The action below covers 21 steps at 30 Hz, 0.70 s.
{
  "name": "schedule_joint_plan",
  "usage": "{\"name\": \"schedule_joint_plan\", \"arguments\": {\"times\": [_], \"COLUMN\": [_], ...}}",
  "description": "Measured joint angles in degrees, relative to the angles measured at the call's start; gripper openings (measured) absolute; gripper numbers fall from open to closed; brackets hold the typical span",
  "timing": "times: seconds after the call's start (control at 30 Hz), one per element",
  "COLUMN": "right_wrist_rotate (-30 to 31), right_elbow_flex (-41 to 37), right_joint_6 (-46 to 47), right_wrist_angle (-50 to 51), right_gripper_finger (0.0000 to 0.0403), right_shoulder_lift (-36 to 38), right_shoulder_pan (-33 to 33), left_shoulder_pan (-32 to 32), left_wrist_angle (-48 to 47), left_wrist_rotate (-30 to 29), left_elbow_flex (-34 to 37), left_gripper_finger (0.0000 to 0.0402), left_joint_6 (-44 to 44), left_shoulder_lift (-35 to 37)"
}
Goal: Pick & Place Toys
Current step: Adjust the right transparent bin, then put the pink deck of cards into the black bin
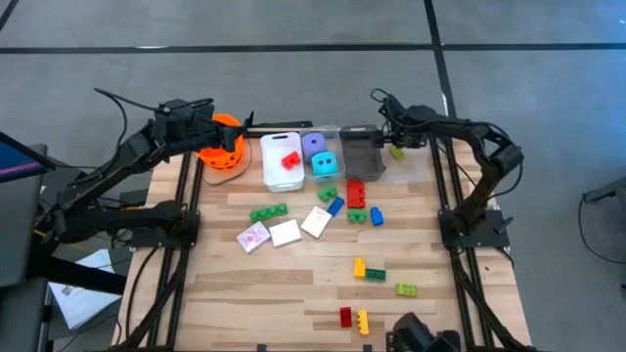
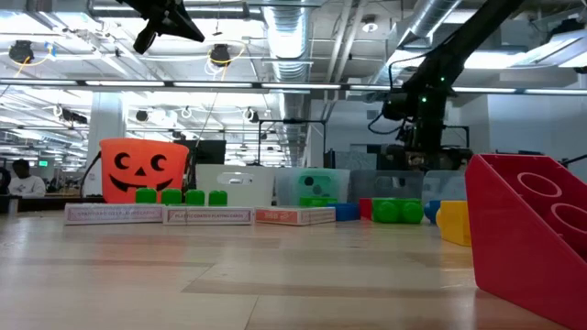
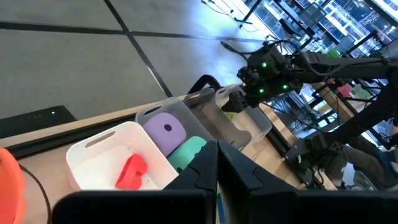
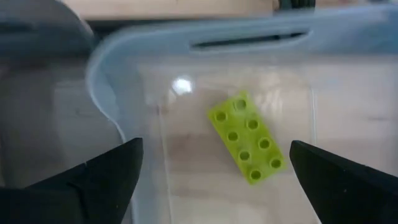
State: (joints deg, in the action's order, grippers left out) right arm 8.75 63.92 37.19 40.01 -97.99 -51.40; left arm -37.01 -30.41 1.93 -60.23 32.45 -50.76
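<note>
My right gripper (image 1: 396, 144) hangs open over the clear bin (image 1: 406, 166) at the right end of the far row, fingers pointing steeply down. In the right wrist view a lime brick (image 4: 245, 138) lies flat on that bin's floor, below and between the spread fingers (image 4: 106, 177), touching neither. My left gripper (image 3: 217, 171) is shut on nothing, raised by the orange bucket (image 1: 223, 147). A red brick (image 1: 290, 159) lies in the white bin (image 1: 277, 176). A purple die (image 1: 313, 144) and a teal die (image 1: 324, 164) sit in the bin beside it.
Loose toys are spread over the table's middle and near part: green bricks (image 1: 267, 211), cards (image 1: 285, 232), a red brick (image 1: 356, 193), blue bricks (image 1: 377, 215), and yellow and red bricks (image 1: 363, 321) near the front edge. The row of bins lines the far edge.
</note>
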Motion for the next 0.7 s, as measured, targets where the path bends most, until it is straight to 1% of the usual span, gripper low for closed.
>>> {"name": "schedule_joint_plan", "arguments": {"times": [0.17, 0.27, 0.33, 0.4, 0.47, 0.5, 0.57, 0.63, 0.7], "right_wrist_rotate": [0.05, -0.03, -0.11, -0.37, -0.98, -0.65, 3.08, 6.95, 7.26], "right_elbow_flex": [2.2, 4.41, 6.22, 7.73, 8.5, 8.6, 8.64, 8.75, 8.66], "right_joint_6": [-1.42, -5.5, -9.07, -13.57, -16.44, -16.3, -12.07, -4.37, 4.26], "right_wrist_angle": [0.53, 1.03, 1.41, 1.31, 1.68, 2.41, 5.63, 9.87, 13.49], "right_gripper_finger": [0.0397, 0.0397, 0.0397, 0.0397, 0.0397, 0.0397, 0.0397, 0.0397, 0.0397], "right_shoulder_lift": [0.09, 0.93, 3.12, 6.66, 11.43, 14.26, 20.52, 26.15, 30.94], "right_shoulder_pan": [-0.5, -0.33, 0.5, 2.21, 5.22, 7.26, 12.79, 19.55, 26.71], "left_shoulder_pan": [0.0, 0.0, 0.0, 0.0, 0.0, 0.0, 0.04, 0.79, 2.12], "left_wrist_angle": [0.0, 0.07, 0.59, 1.71, 3.01, 3.64, 4.62, 4.85, 4.8], "left_wrist_rotate": [0.0, 0.23, 2.34, 5.95, 10.41, 12.7, 16.63, 19.44, 20.75], "left_elbow_flex": [0.0, 0.0, 0.0, 0.0, 0.0, 0.0, 0.0, 0.0, 0.0], "left_gripper_finger": [0.0, 0.0, 0.0, 0.0, 0.0, 0.0, 0.0, 0.0, 0.0], "left_joint_6": [0.5, 1.01, 0.99, 1.01, 1.01, 1.0, 0.99, 0.99, 0.98], "left_shoulder_lift": [0.0, 0.0, 0.0, 0.0, 0.0, 0.0, 0.0, 0.01, 0.0]}}
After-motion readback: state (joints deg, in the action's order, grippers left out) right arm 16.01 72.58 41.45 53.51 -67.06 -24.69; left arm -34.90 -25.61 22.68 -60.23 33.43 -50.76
